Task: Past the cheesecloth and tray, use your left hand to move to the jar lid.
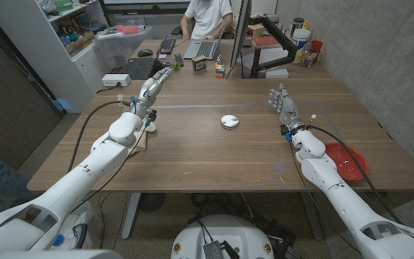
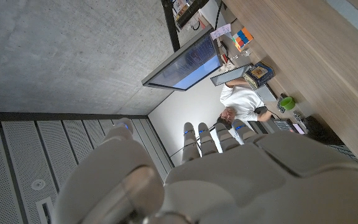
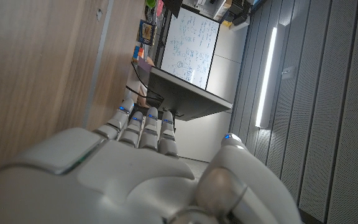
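Note:
The round silver jar lid [image 1: 229, 121] lies near the middle of the wooden table [image 1: 214, 155]. My left hand [image 1: 154, 83] is raised over the table's far left part, fingers stretched out and apart, holding nothing; the lid is well to its right and nearer me. A pale cheesecloth [image 1: 139, 139] lies under my left forearm. The red tray [image 1: 348, 160] sits at the right edge beside my right forearm. My right hand [image 1: 282, 105] stands with fingers spread, empty, right of the lid. In the wrist views my left hand [image 2: 229, 177] and right hand [image 3: 129, 177] both show straight fingers.
A black laptop [image 1: 141, 68], a white box [image 1: 115, 79] and a Rubik's cube [image 1: 221, 70] stand at the far side. A person [image 1: 208, 18] sits behind a second laptop [image 1: 203, 49] next to a monitor [image 1: 240, 36]. Bottles and cups [image 1: 304, 39] stand far right.

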